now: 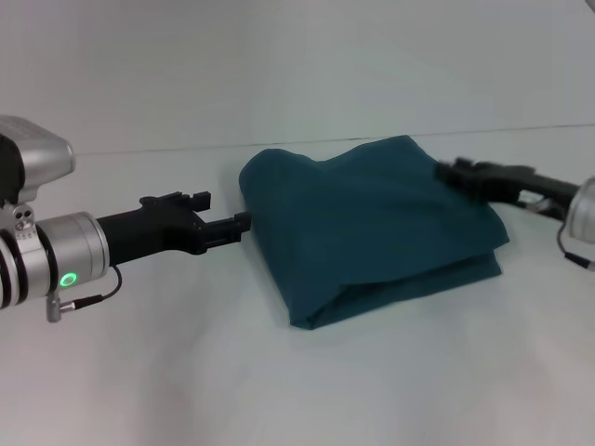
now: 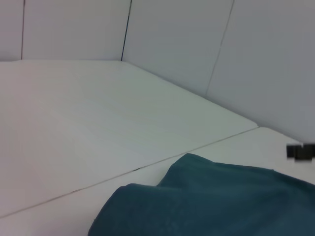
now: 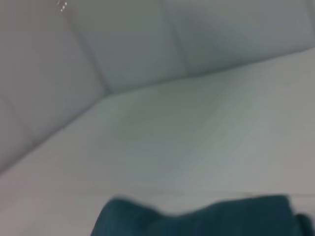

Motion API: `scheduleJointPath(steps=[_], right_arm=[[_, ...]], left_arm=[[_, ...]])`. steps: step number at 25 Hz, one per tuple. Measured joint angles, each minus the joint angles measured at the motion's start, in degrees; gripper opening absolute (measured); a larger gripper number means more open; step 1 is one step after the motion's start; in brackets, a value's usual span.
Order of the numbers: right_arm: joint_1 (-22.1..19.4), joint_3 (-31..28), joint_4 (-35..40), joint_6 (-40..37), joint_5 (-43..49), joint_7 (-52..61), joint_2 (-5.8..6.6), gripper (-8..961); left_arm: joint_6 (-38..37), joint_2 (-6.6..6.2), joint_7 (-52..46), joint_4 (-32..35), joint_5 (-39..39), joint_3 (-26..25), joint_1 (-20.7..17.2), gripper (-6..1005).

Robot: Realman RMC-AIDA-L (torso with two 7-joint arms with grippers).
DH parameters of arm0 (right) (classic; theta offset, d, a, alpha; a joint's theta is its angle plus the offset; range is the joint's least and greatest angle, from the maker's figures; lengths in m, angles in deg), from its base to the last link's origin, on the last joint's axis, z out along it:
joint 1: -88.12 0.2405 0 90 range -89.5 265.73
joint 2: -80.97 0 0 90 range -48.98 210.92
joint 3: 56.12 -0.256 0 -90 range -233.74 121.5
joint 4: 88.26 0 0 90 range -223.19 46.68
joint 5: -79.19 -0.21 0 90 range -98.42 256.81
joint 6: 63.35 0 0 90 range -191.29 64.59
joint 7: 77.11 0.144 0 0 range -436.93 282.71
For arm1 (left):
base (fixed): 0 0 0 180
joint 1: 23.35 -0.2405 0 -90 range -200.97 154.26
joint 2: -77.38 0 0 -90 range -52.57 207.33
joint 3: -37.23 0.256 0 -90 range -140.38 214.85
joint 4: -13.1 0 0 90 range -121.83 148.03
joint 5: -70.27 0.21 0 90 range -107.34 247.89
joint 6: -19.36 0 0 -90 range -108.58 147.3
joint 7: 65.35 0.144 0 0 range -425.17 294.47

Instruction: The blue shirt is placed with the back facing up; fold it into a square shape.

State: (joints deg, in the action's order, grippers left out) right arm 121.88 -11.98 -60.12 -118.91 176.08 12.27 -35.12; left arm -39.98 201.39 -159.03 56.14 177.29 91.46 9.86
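Observation:
The blue shirt (image 1: 372,223) lies folded into a thick, roughly square bundle in the middle of the white table, plain side up, with layered edges along its near side. My left gripper (image 1: 244,221) reaches in from the left and meets the bundle's left edge. My right gripper (image 1: 446,171) is at the bundle's far right corner, low over the cloth. The left wrist view shows the shirt (image 2: 211,201) close below and the right gripper (image 2: 300,151) beyond it. In the right wrist view only a strip of the shirt (image 3: 206,219) is visible.
The white table (image 1: 279,390) stretches around the bundle, with a pale panelled wall (image 2: 172,39) behind it. A thin seam (image 2: 147,164) runs across the tabletop beyond the shirt.

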Motion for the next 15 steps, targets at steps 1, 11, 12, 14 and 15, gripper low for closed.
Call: scheduleJointPath(steps=[1, 11, 12, 14, 15], right_arm=[[0.4, 0.6, 0.0, -0.3, 1.7, 0.0, 0.17, 573], [2.1, 1.7, 2.8, -9.0, 11.0, 4.7, 1.83, 194], [2.4, 1.7, 2.9, -8.5, 12.2, 5.7, 1.79, 157], [3.0, 1.8, 2.5, -6.0, 14.7, 7.4, 1.38, 82], [3.3, 1.9, 2.3, -4.3, 16.1, 8.2, 0.97, 45]], left_arm=[[0.0, 0.00, -0.3, -0.1, 0.0, 0.0, 0.0, 790], [-0.4, 0.21, -2.1, -1.9, -0.2, 0.0, -0.7, 791], [-0.4, 0.21, -2.1, -2.2, -0.2, 0.0, -0.8, 791], [-0.5, 0.20, -2.1, -2.8, -0.2, 0.1, -0.8, 791], [-0.5, 0.20, -2.1, -3.0, -0.2, 0.2, -0.8, 791]])
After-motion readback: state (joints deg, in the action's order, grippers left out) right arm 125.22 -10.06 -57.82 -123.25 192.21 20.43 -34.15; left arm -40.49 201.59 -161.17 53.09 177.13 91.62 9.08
